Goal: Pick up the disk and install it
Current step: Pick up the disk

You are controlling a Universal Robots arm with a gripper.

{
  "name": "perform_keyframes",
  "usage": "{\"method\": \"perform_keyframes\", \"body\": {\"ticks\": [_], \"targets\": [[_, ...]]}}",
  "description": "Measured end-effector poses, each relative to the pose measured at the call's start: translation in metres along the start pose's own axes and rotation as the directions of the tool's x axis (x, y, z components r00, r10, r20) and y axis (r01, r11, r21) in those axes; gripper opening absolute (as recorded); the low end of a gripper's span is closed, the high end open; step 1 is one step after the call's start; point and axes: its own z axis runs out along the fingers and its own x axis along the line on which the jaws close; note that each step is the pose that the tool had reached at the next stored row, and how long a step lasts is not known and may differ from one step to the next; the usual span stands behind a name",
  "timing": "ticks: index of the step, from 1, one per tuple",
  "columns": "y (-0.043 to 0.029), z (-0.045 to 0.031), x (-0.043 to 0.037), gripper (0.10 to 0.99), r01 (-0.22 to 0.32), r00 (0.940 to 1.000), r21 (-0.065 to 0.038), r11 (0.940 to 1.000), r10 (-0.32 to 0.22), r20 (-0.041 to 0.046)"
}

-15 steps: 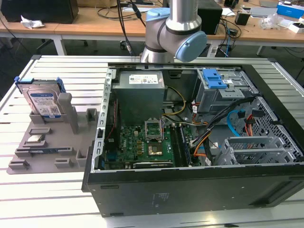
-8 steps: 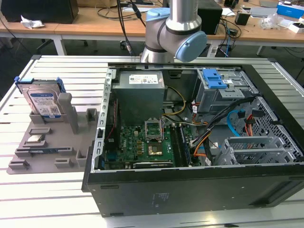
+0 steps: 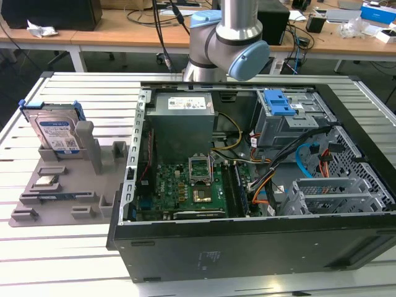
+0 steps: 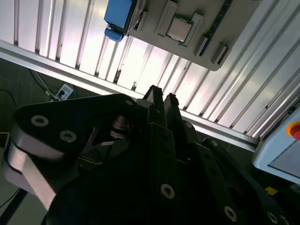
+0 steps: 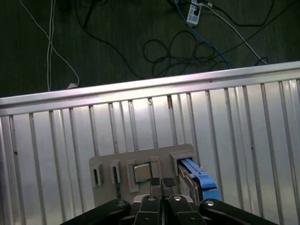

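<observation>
The disk (image 3: pixel 54 133) stands upright on its edge in a slot at the far end of a grey holder tray (image 3: pixel 62 210), which lies on the slatted metal table (image 3: pixel 62 260) at the exterior view's left, just beside the open computer case (image 3: pixel 247 241). Its blue bracket frames the label side, which faces the near edge of the table. A small square chip (image 3: pixel 47 180) lies flat in the tray, nearer than the disk. Inside the case, a grey power supply (image 3: pixel 182 124) sits at the far left corner, with the green board below it. The robot arm (image 3: pixel 229 43) rises at the far side of the table. In both wrist views the gripper (image 4: pixel 161 96) (image 5: pixel 162 183) hangs above the table, well apart from the disk (image 5: pixel 197 180), its jaws brought together and holding nothing. The second wrist view shows the blue bracket of the disk (image 4: pixel 119 16) and the chip (image 4: pixel 179 28) in the tray.
</observation>
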Motion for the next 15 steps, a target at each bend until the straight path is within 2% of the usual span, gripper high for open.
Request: {"method": "perform_keyframes", "body": {"ticks": [6,8,11,15], "targets": [[0.0000,0.0000,0.0000,0.541,0.004,1.0000,0.000,1.0000,-0.004,-0.0002],[0.0000,0.0000,0.0000,0.541,0.005,1.0000,0.000,1.0000,-0.005,-0.0002],[-0.0020,0.0000,-0.0041,0.541,0.005,1.0000,0.000,1.0000,-0.005,-0.0010],[-0.0099,0.0000,-0.0154,0.541,0.005,1.0000,0.000,1.0000,-0.005,-0.0034]]}}
